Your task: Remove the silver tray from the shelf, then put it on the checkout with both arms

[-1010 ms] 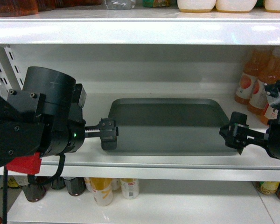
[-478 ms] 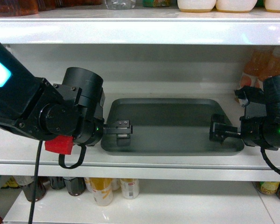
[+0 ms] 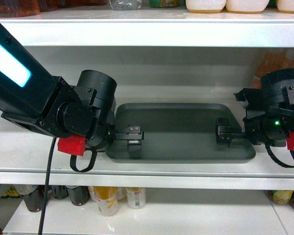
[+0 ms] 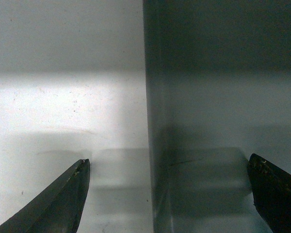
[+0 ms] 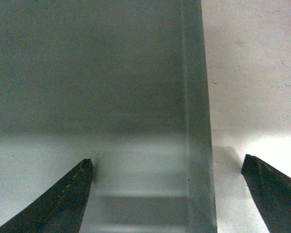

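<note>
Head view: tray (image 3: 179, 129) flat on the shelf (image 3: 147, 169) at frame centre; left gripper (image 3: 132, 135) over its left end, right gripper (image 3: 224, 136) over its right end; bottles (image 3: 108, 198) on the board below

Left wrist view: fingers (image 4: 63, 201) spread wide, tray (image 4: 223, 121) rim running up mid-frame between them, shelf (image 4: 63, 107) at left

Right wrist view: fingers (image 5: 63, 201) likewise spread apart, straddling the rim of the tray (image 5: 87, 73); shelf (image 5: 252, 73) at right

There was one tray (image 3: 179, 129), two grippers, left (image 3: 132, 135) and right (image 3: 224, 135), and several bottles (image 3: 117, 197) on the board below.
</note>
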Tool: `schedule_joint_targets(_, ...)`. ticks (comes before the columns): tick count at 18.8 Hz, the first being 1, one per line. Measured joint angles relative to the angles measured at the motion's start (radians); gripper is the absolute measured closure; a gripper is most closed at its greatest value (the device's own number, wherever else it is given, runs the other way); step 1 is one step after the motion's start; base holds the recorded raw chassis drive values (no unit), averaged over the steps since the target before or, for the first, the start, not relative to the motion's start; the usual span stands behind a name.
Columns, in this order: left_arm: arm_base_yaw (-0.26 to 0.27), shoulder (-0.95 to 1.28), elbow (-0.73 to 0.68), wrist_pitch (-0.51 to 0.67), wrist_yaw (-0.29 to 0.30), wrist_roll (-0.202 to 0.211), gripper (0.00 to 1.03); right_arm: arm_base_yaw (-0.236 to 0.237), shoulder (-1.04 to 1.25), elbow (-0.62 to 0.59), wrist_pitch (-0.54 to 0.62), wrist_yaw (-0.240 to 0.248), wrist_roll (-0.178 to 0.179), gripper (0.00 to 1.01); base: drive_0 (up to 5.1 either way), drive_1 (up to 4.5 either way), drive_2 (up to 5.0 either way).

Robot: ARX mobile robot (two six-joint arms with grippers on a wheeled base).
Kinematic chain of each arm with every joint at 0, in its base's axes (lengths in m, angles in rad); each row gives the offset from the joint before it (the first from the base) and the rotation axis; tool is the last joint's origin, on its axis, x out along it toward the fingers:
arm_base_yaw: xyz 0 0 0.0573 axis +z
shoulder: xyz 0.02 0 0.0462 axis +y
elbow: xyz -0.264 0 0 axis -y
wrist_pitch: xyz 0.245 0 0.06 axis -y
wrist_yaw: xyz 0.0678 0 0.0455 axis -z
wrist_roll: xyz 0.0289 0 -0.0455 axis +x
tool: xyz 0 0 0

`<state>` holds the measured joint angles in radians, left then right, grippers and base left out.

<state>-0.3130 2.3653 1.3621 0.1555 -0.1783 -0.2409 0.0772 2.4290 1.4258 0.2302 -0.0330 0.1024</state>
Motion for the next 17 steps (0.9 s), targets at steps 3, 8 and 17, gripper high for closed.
schedule_joint_targets(3, 0.003, 0.007, 0.024, -0.059, 0.009, -0.023, 0.07, 0.0, 0.006, 0.021, -0.043, -0.002, -0.023, 0.29, 0.0, 0.0, 0.0)
schedule_joint_targets(8, 0.004, 0.01, 0.026, -0.077, 0.041, -0.068, 0.47, -0.01, 0.009, 0.03, -0.066, 0.012, -0.036, 0.7, 0.0, 0.0, 0.0)
schedule_joint_targets(17, 0.02, -0.023, -0.057, -0.009, 0.051, -0.121, 1.0, -0.021, -0.015, -0.056, 0.046, 0.038, -0.002, 0.98, 0.0, 0.0, 0.0)
